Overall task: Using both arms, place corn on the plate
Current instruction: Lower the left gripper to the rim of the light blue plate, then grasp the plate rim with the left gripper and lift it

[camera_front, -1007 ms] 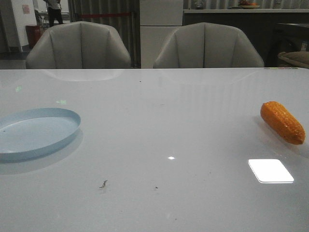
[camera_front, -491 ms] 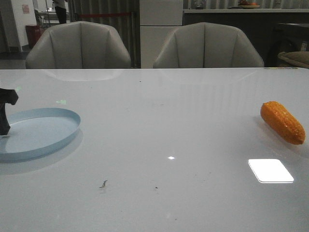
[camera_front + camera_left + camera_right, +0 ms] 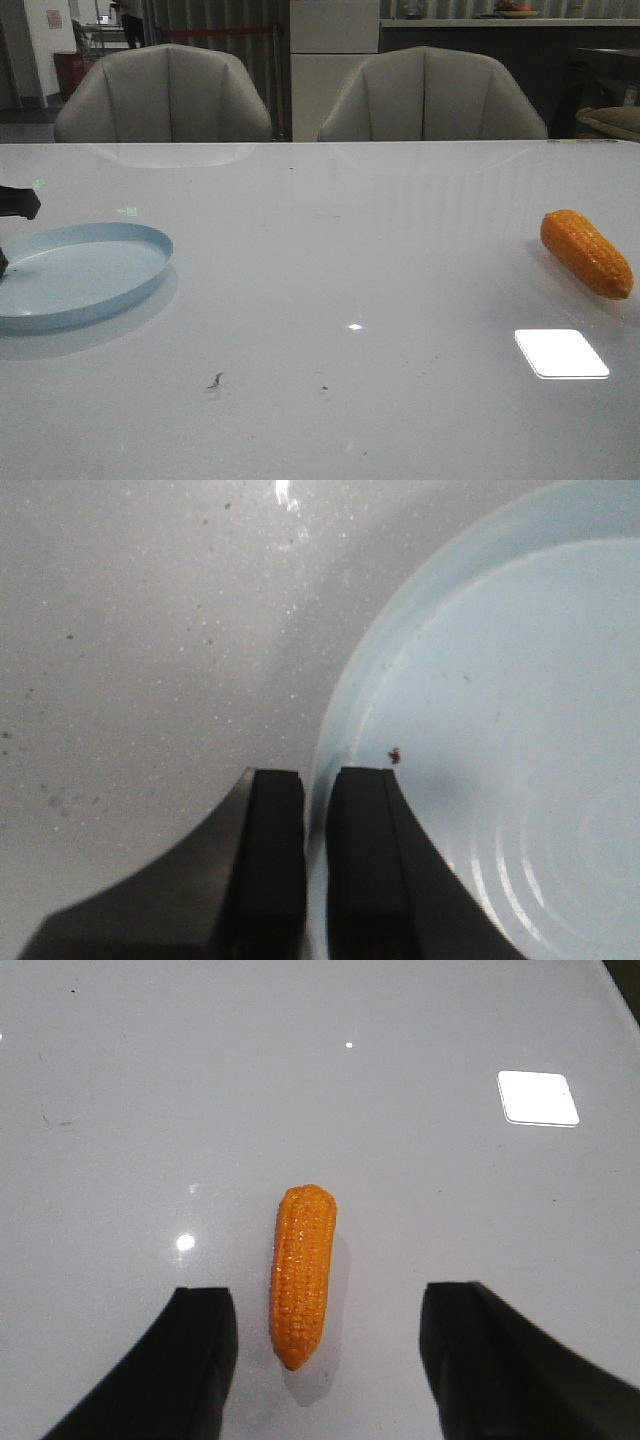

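The orange corn (image 3: 586,253) lies on the white table at the far right. The pale blue plate (image 3: 85,275) sits at the far left. My left gripper (image 3: 12,205) shows only as a dark piece at the frame's left edge, by the plate's far-left rim. In the left wrist view the gripper (image 3: 318,780) is closing on the rim of the plate (image 3: 480,730), one finger outside, one inside. My right gripper (image 3: 328,1295) is open above the table, and the corn (image 3: 303,1272) lies below and beyond its fingers, untouched. The right arm is out of the front view.
Two grey chairs (image 3: 165,95) stand behind the table's far edge. A flat white square (image 3: 560,353) lies on the table in front of the corn. Small dark specks (image 3: 214,381) mark the table near the middle front.
My left gripper came in from the left and is closing on the plate's rim. The plate has shifted slightly to the right. The corn has not moved.
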Controlling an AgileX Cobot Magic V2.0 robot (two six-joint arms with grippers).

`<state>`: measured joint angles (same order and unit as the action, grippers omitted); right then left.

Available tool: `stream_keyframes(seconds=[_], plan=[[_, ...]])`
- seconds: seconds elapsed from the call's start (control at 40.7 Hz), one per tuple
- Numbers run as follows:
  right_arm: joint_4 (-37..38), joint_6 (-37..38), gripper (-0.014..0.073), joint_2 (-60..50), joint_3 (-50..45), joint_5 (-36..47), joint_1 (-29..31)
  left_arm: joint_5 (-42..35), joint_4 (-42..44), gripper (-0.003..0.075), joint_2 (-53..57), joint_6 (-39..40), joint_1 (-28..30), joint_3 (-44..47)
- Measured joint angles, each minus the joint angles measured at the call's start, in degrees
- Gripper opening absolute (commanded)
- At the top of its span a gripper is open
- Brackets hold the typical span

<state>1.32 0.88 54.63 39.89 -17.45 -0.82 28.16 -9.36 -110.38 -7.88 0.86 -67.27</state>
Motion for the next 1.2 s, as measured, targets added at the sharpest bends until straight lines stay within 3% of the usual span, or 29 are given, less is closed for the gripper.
stream_keyframes(seconds=[0.27, 0.589, 0.786, 1.204], plan=[[0.0, 0.0, 0.0510, 0.0, 0.0, 0.0, 0.0, 9.5, -2.0, 0.0094, -0.7, 0.1, 0.0, -10.1], [0.0, 0.0, 0.0510, 0.0, 0.0, 0.0, 0.0, 17.7, -20.3, 0.0094, -1.0, 0.1, -1.3, -24.2], [0.0, 0.0, 0.0510, 0.0, 0.0, 0.0, 0.0, 17.6, -28.0, 0.0094, -1.0, 0.1, -5.7, -25.0], [0.0, 0.0, 0.0510, 0.0, 0.0, -0.1, 0.0, 18.9, -28.9, 0.0094, -8.0, 0.1, -15.1, -25.2]])
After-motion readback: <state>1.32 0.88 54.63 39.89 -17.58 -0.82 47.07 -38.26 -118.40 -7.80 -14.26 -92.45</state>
